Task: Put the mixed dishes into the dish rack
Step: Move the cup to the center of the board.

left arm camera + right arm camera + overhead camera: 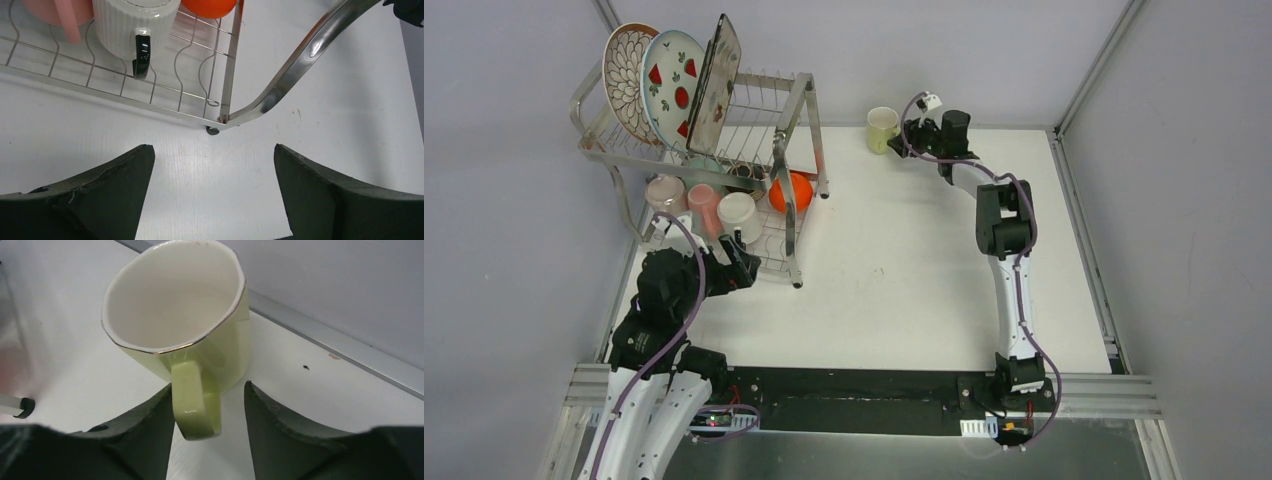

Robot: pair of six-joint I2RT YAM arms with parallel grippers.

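Note:
The yellow mug (882, 129) stands upright at the far edge of the table, its handle (192, 400) pointing at my right gripper (209, 385). That gripper's jaws straddle the handle: the left finger (150, 420) touches it and the right finger (280, 425) stands a little apart, and the gripper is closing. My left gripper (214, 152) is wide open over bare table, just in front of the dish rack's (794, 110) near right corner foot (213, 130). On the upper tier stand the petal-pattern plate (627, 80), the red-fruit plate (674, 85) and the square plate (716, 80).
The lower tier holds a pale pink mug (665, 192), a pink mug (704, 205), a white ribbed mug (132, 25) with a black handle, and an orange bowl (791, 192). The rack's slanted leg (300, 60) runs beside my left gripper. A metal rail (340, 355) and wall lie just behind the yellow mug.

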